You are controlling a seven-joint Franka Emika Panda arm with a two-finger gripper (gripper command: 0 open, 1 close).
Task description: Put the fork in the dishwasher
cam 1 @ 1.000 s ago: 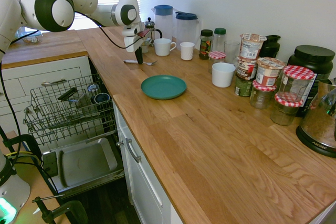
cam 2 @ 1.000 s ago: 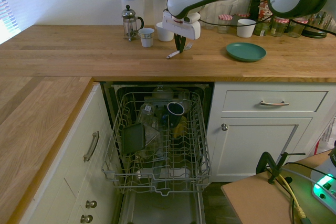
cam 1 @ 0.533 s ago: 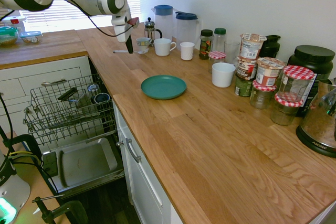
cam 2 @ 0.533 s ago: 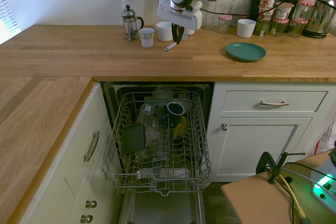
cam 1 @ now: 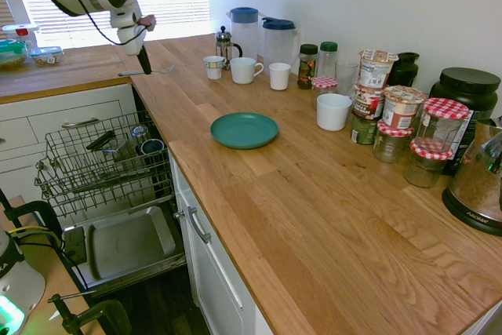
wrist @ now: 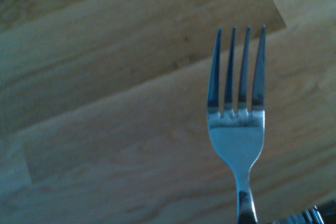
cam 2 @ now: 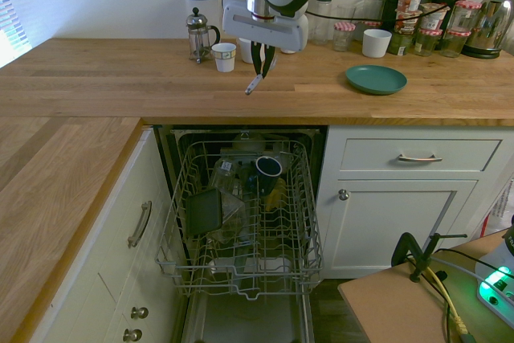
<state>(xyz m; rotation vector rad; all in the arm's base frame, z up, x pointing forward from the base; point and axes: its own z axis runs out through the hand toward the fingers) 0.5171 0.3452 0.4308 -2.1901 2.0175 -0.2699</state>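
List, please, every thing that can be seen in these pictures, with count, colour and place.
thin silver metal fork: one, held above the worktop
dishwasher with grey wire rack: one, open under the wooden worktop, rack pulled out with dishes in it
round teal plate: one, on the worktop
white mugs and cups: four, along the back of the worktop
clear jugs with blue lids: two, at the wall
glass cafetiere: one, beside the jugs
jars with red checked lids: several, at the far end
steel kettle: one, at the far end
black two-finger gripper: one, shut on the fork
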